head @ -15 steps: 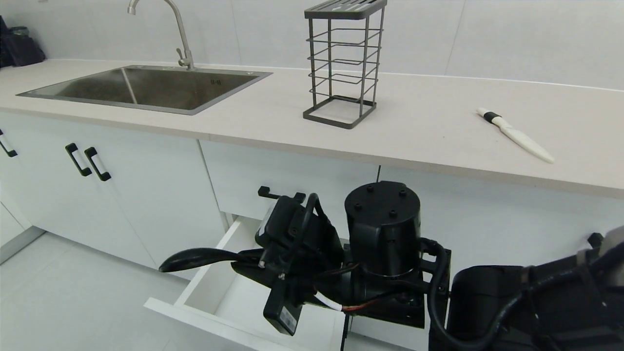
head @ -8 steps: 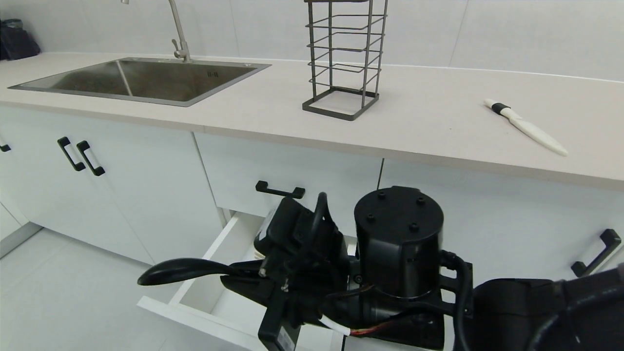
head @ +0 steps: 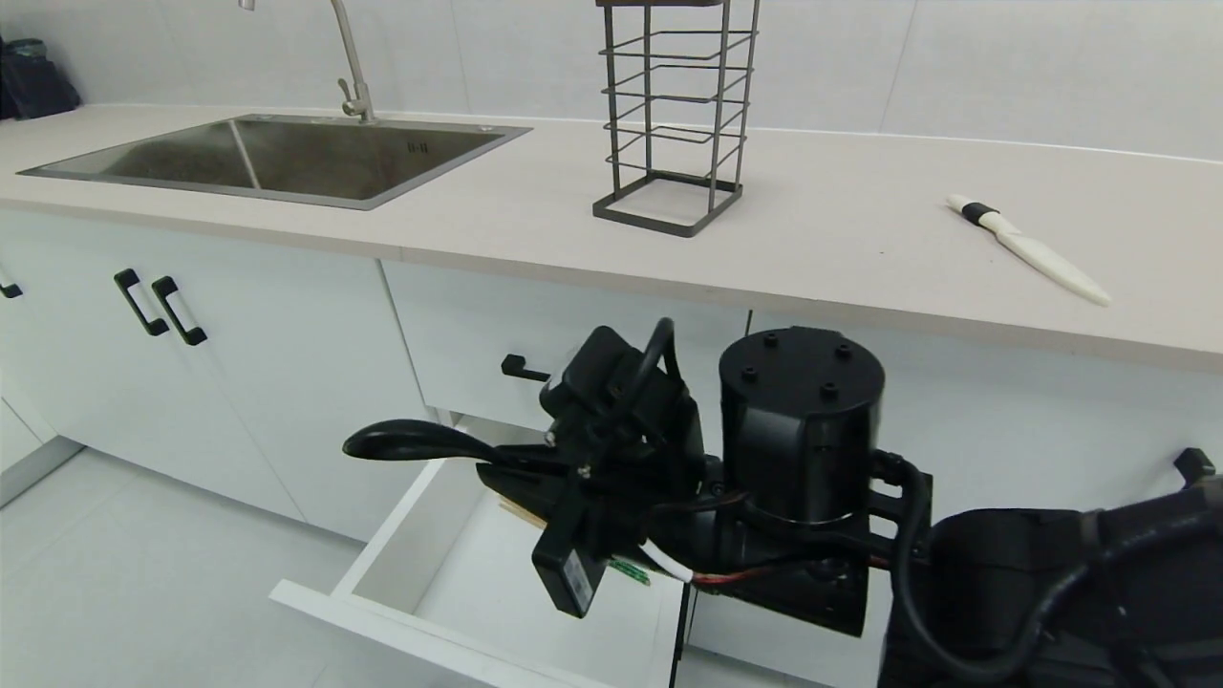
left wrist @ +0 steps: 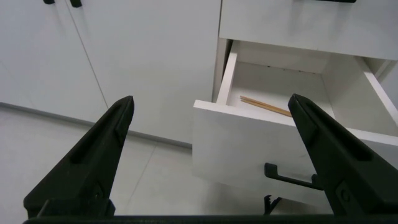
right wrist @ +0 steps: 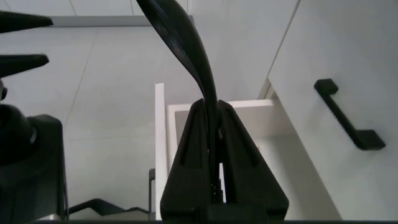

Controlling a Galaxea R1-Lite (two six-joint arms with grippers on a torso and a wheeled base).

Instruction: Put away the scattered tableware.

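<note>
Gripping the black spoon (head: pixel 411 441) by its handle, my right claw (head: pixel 524 462) is clamped tight on it. In the last half-second the arm has risen and swung in toward the cabinet, so the spoon now hangs higher and closer over the open drawer (head: pixel 401 535). I judge lowering and release come next. Its long axis lies nearly level, bowl pointing to the robot's left. My left claw (left wrist: pixel 211 102) is spread wide and holds nothing.

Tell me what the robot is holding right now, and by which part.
The right hand is shut on a black spoon, gripping it by the handle with the bowl end sticking out. The left hand is open and holds nothing.
</note>
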